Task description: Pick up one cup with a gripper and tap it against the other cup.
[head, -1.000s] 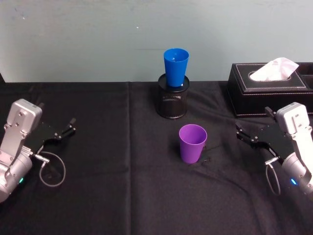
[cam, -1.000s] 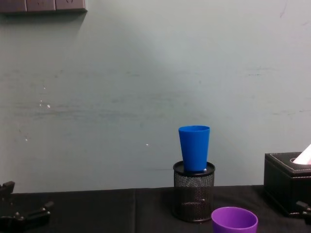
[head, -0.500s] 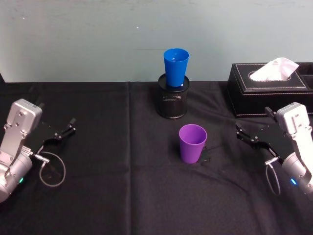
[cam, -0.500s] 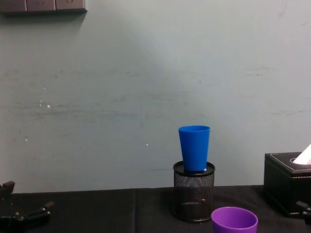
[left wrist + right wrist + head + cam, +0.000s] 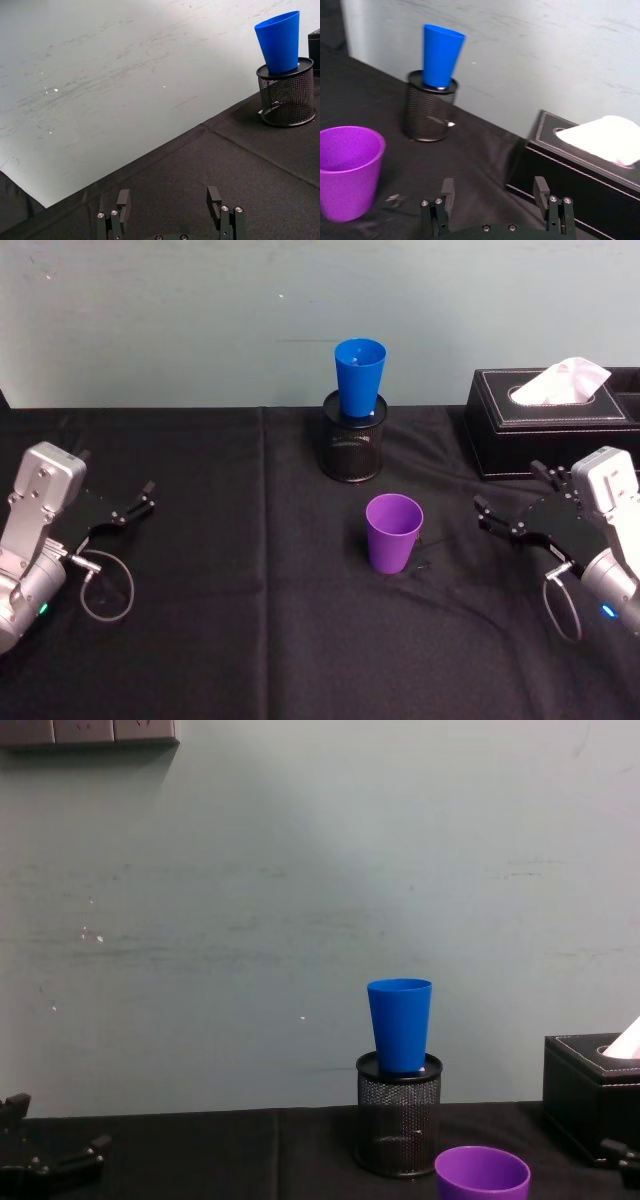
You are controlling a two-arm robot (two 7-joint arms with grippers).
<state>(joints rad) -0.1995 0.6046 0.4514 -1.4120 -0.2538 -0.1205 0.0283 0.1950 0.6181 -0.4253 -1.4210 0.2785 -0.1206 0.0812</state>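
The left tool lies near the counter's left edge, fingers apart and empty. Mid-counter the purple cup stands upright, in front of the blue cup, which sits on an upturned mesh pen holder. The right tool, fingers apart, is to the purple cup's right, not touching it.

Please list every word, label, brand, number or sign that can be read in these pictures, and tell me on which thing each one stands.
No text can be read.
The purple cup, the blue cup and the black tissue box show no lettering.
The mesh pen holder has a small pale mark near its base, too small to tell whether it is text.
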